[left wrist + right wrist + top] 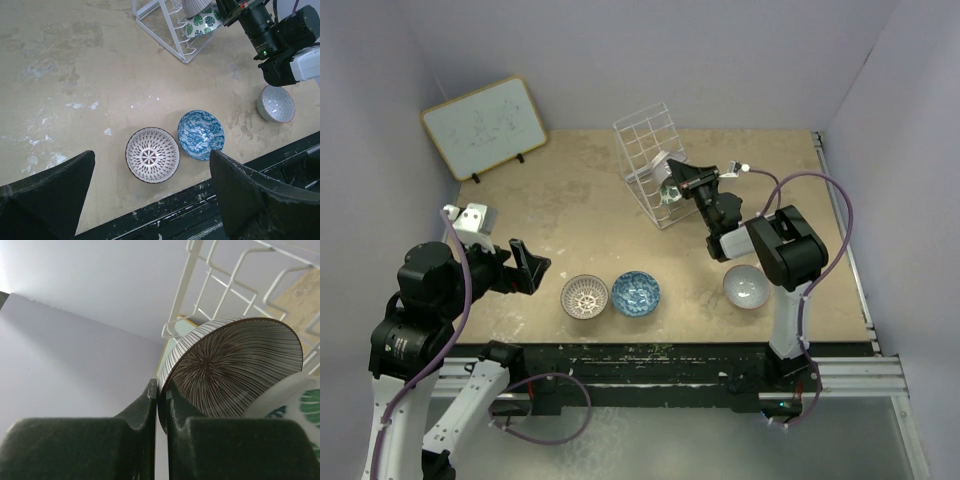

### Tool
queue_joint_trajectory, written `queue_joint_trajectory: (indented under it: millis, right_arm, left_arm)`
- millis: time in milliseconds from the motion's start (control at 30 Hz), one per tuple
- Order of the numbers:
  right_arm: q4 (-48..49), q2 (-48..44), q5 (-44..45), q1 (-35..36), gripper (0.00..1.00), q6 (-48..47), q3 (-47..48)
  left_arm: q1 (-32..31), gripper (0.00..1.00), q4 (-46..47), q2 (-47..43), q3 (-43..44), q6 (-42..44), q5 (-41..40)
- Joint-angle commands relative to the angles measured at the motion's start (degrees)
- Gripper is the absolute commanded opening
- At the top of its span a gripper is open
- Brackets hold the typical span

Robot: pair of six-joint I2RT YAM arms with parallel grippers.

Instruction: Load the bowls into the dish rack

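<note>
Tan scuffed tabletop [580,215] between lilac walls [720,50], left claw [535,272] spread, right claw [161,390] tight on striped bowl [235,370]

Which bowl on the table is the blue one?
The middle bowl of the three on the table. It has blue swirls inside and sits between the brown-and-white bowl and the pale bowl.

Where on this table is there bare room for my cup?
The widest bare patch lies between the whiteboard, the dish rack and the brown-and-white bowl. The far right corner is free too. Crowded: at the rack, where the right arm's fingers pinch a striped bowl.
</note>
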Motion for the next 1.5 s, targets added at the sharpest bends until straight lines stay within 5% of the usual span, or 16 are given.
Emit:
queue_joint_trajectory:
  millis: [0, 133, 300, 600, 1467]
  right_arm:
    - [22.17, 0.11, -0.22, -0.42, 0.11, 1.89, 2.47]
    - [22.12, -0.11, 0.14, -0.51, 0.20, 2.53, 1.70]
    - [22.00, -0.96, 1.15, -0.58, 0.42, 4.49, -0.23]
    - [19.21, -2.94, 2.26, -0.73, 0.54, 10.22, -4.65]
    - [-4.01, -12.04, 3.55, -0.95, 0.57, 11.60, -6.10]
  left_arm:
    - [-0.34, 0.99, 1.15, 0.48, 0.16, 1.13, 0.05]
    - [-0.34, 0.99, 1.18, 0.70, 0.61, 1.13, 0.05]
    - [-0.31, 0.99, 1.06, 0.77, 1.22, 0.81, 0.05]
    - [-0.30, 0.99, 1.28, 0.71, 2.08, -0.24, 0.32]
    - [-0.34, 0.99, 1.15, 0.19, 2.92, -0.80, 0.32]
